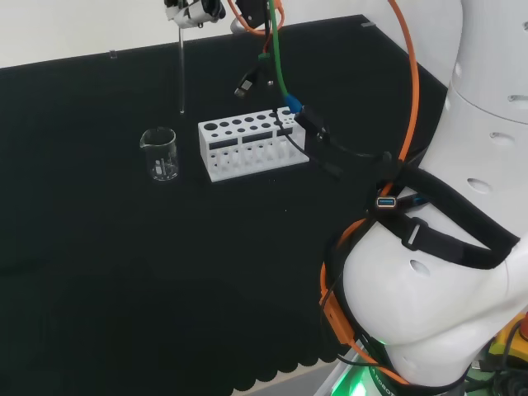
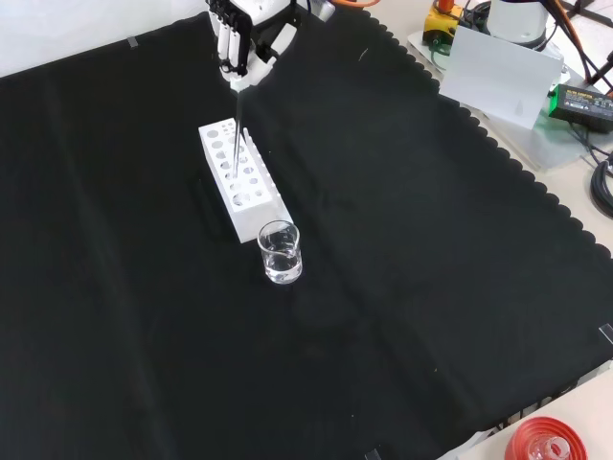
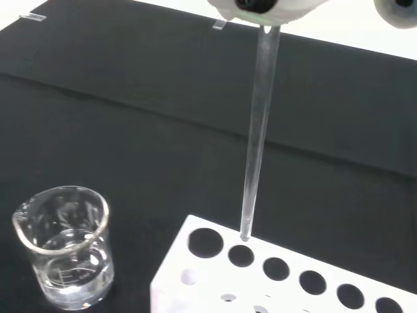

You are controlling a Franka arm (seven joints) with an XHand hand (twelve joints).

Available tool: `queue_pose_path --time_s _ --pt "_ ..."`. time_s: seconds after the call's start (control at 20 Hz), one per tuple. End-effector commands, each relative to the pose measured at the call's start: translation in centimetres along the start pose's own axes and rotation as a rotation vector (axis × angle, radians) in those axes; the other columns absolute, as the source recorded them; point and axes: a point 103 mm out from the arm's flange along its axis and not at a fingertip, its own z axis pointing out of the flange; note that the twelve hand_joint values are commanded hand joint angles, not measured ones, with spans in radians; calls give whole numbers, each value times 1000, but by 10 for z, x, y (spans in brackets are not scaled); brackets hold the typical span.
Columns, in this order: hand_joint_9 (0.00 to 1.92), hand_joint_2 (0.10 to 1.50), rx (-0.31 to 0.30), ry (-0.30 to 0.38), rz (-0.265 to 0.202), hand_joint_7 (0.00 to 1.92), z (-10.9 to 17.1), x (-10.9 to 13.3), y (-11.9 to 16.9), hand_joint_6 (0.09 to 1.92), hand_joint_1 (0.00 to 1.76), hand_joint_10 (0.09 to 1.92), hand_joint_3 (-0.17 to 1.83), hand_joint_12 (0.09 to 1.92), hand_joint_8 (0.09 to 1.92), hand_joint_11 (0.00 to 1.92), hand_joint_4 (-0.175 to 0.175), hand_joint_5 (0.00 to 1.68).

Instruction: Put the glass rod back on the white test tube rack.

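Black cloth covers the worktop (image 2: 402,287). Robot hand (image 2: 239,43) pinches the glass rod (image 3: 255,143), its tip just above the white test tube rack (image 2: 239,182); lowering and release remain.

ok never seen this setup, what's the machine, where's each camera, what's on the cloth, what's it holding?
It is one white robot arm with a black and white hand in place of a gripper.

Head view: from behind and above the arm's base, so the big white shapes at the right are the arm itself. Front view: from the opposite side, looking down on the black cloth. Wrist view: from the wrist, past the palm.

On the cloth stand a white test tube rack and, beside one end of it, a small glass beaker that seems to hold clear liquid.

The hand pinches a glass rod by its top; the rod hangs almost upright, its tip just above the rack's holes.
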Motion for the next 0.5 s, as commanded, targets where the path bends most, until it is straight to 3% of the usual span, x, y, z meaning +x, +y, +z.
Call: queue_pose_path --time_s 0.05,0.5 --pt "1837 1041 3 -11 26 1456 -2 -12 -4 87 1333 143 -175 536 437 1606 -175 1421" --pt "1838 1041 -1 -7 33 1455 -3 -16 -7 87 1333 143 -175 536 439 1607 -175 1421"
